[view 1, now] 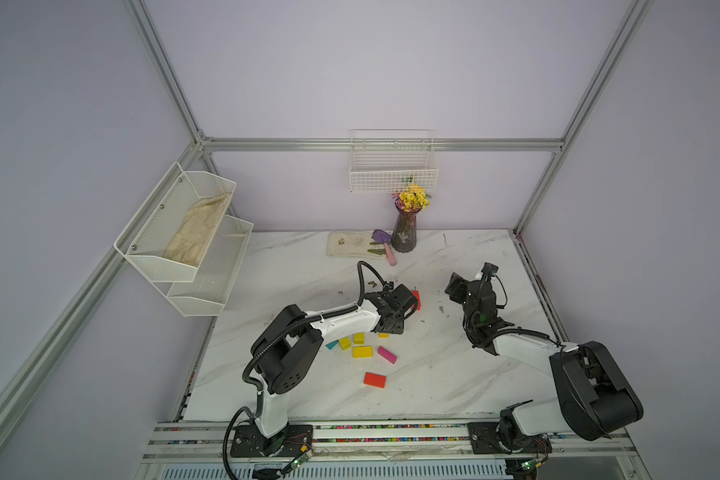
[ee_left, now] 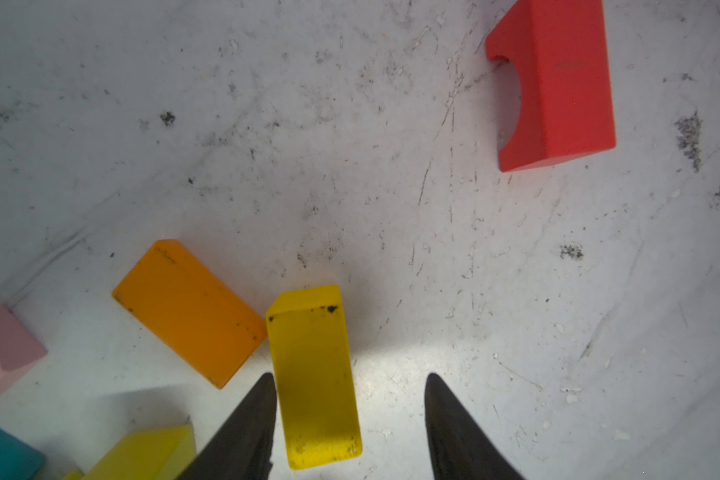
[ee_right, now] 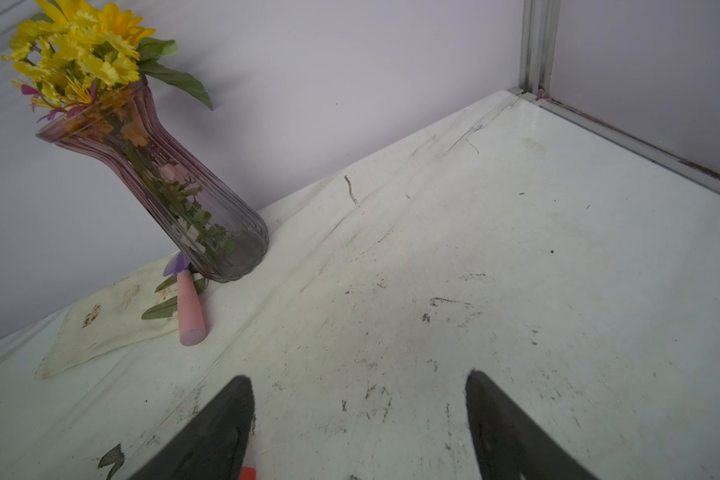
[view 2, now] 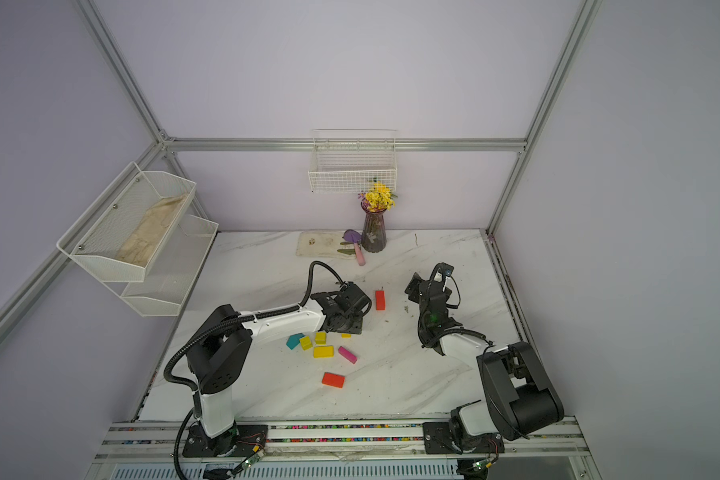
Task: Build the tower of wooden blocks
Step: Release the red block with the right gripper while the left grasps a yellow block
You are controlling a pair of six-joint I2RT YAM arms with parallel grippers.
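The wood blocks (view 2: 323, 351) lie scattered on the worktop (view 2: 395, 395) beneath the left arm; no tower stands yet. The left gripper (ee_left: 350, 378) hangs over a yellow block (ee_left: 312, 374) with its jaws partly apart. One finger (ee_left: 250, 428) touches the block's side and the other stands clear of it, so nothing is gripped. The right gripper (ee_right: 358, 376) is spread wide over bare worktop and holds nothing.

The yellow block sits off-centre between the jaws, so closing would likely shove or twist it before it is pinched. A skewed hold would then set it down crooked. The orange block (ee_left: 188, 311) lies just beside the yellow one's corner and could be knocked. The red arched block (ee_left: 553, 83) is well apart.

The worktop is white, marble-veined and scuffed with dark specks, and looks smooth enough for blocks to slide. Lilac walls and aluminium framing enclose it. A wire basket (view 2: 352, 174) and a mesh shelf (view 2: 100, 266) hang on the walls, and a vase (view 2: 373, 237) of yellow flowers stands at the back.
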